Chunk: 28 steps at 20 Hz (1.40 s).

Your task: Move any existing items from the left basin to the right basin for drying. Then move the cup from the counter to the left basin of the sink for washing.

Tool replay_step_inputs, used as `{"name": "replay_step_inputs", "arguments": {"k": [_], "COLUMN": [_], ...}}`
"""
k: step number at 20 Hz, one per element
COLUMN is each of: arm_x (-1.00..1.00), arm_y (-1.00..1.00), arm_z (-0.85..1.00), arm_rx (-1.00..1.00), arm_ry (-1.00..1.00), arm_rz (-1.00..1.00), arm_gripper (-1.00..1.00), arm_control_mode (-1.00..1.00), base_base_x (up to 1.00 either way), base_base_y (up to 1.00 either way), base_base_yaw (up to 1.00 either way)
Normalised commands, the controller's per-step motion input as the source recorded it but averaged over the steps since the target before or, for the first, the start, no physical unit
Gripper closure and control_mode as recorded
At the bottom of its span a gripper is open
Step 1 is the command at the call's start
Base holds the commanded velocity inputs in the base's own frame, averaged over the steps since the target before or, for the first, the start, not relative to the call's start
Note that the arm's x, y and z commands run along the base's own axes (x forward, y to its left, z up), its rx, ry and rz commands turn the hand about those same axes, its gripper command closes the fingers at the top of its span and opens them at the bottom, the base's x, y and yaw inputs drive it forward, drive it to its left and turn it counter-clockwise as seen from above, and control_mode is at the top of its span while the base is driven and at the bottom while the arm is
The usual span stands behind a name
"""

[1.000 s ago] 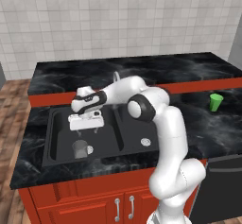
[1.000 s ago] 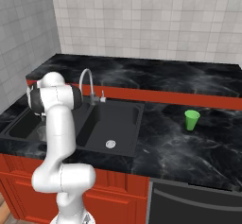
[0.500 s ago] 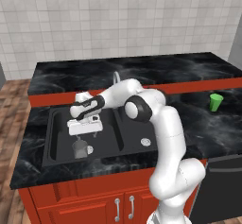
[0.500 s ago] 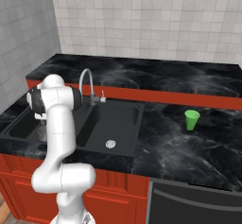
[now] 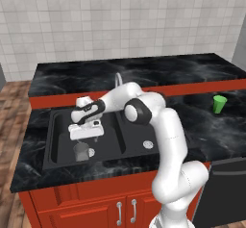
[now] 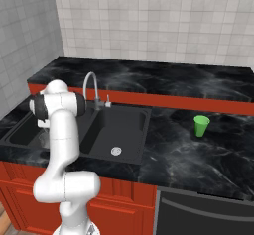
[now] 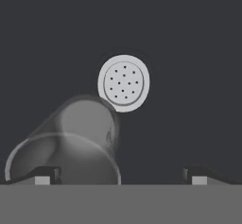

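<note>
Evidently tool (image 7: 120, 173) spread above tumbler (image 7: 71, 140).

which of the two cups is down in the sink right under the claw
The grey tumbler, standing in the left basin below the open claw. The green cup sits far off on the counter.

Both base views are evenly and softly lit, with no clear light source. Pale sheen is seen on the counter (image 5: 120, 73), and the sink (image 5: 60, 150) stays dim. The hand view is dark and flat. Edges are slightly soft and low-resolution.
</note>
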Motion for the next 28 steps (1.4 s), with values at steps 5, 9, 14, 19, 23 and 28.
{"name": "replay_step_inputs", "arguments": {"k": [5,9,14,19,23,28], "arm_x": [0.02,0.0,0.0,0.0,0.0,0.0], "arm_y": [0.02,0.04,0.06,0.02,0.0,0.0], "arm_z": [-0.16,-0.13,-0.11,-0.13,-0.12,-0.11], "arm_rx": [0.0,0.0,0.0,0.0,0.0,0.0], "arm_ry": [0.0,0.0,0.0,0.0,0.0,0.0], "arm_rz": [0.0,0.0,0.0,0.0,0.0,0.0], "arm_gripper": [-1.0,-1.0,-1.0,-1.0,-1.0,-1.0], "arm_control_mode": [-1.0,-1.0,-1.0,-1.0,-1.0,-1.0], "base_base_x": [0.0,0.0,0.0,0.0,0.0,0.0], "base_base_y": [0.0,0.0,0.0,0.0,0.0,0.0], "base_base_yaw": [0.0,0.0,0.0,0.0,0.0,0.0]}}
